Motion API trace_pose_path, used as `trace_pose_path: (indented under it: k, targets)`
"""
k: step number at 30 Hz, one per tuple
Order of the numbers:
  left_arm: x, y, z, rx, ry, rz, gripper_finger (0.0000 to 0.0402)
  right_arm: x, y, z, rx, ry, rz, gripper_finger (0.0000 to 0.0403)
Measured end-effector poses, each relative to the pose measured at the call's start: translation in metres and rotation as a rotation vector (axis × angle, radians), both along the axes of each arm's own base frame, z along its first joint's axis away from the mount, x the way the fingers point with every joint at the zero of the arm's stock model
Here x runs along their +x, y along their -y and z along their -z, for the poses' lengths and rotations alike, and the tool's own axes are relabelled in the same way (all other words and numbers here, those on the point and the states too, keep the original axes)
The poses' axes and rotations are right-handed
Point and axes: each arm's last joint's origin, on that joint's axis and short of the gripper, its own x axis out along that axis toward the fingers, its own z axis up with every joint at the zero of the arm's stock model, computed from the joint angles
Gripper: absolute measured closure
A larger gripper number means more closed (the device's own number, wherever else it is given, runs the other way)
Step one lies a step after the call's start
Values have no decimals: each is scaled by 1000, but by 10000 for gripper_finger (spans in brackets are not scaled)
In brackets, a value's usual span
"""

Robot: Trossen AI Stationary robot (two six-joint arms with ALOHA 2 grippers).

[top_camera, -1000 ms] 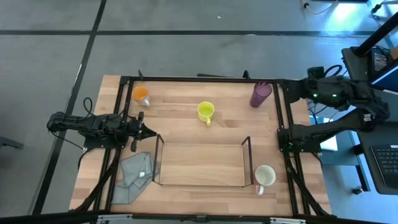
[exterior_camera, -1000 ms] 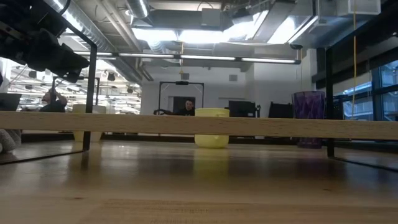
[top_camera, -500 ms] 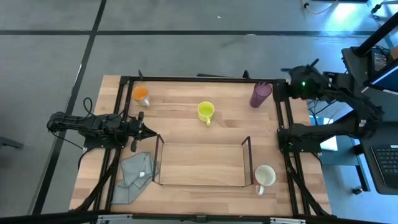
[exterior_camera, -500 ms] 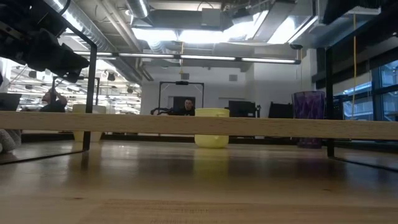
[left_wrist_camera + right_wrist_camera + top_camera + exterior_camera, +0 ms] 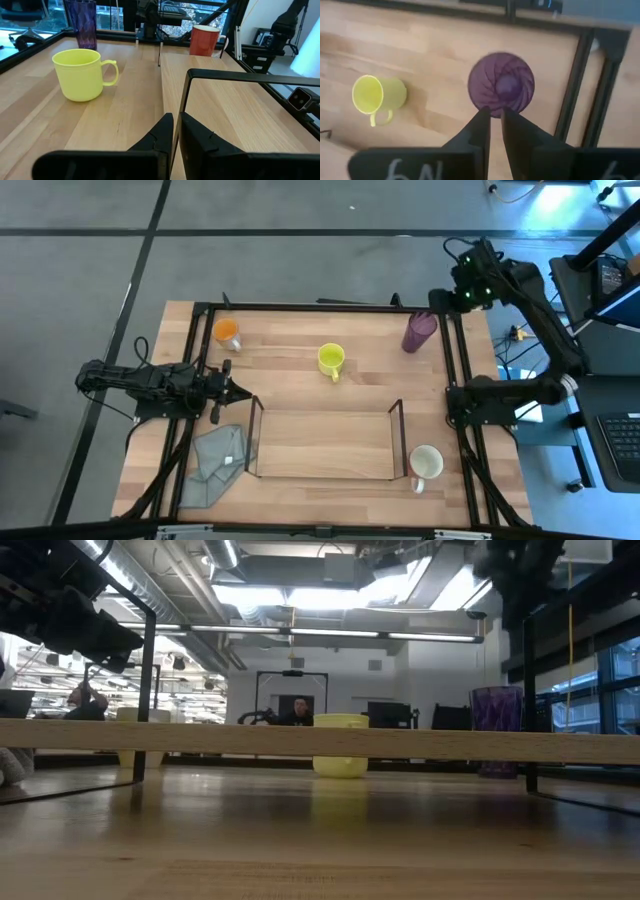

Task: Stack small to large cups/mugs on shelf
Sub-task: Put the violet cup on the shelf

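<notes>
The metal-framed rectangular shelf (image 5: 323, 443) at lower centre of the wooden tabletop (image 5: 290, 375) stands empty. Left hand (image 5: 240, 391) waits at its corner, fingers together. Right hand (image 5: 441, 297), fingers nearly together, hovers over the tall purple plastic tumbler (image 5: 418, 331) upper right; reaching for it seems the step, and the fingers must spread first.

Robotics lab inside an open-plan office. Wooden desk (image 5: 300, 370) in a black metal frame (image 5: 320, 307) on grey concrete floor (image 5: 300, 240). Low view: exposed ceiling ducts (image 5: 190, 590), strip lights (image 5: 330, 635), monitors (image 5: 385, 715), a seated person (image 5: 300, 712) behind the desk. Keyboard (image 5: 622, 438) beyond the desk's right edge.
</notes>
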Motion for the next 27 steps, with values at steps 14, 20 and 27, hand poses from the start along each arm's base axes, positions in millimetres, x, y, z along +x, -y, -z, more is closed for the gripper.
trace_pose_path:
  k: [14, 20, 27]
  targets:
    - [0, 0, 0, 0, 1, 0, 376, -16, -15, 2, 205, 29, 165, 353]
    - [0, 0, 0, 0, 1, 0, 376, -5, -16, 3, 192, 9, 207, 353]
    - [0, 0, 0, 0, 2, 0, 376, 15, 12, 39, 231, -3, 304, 353]
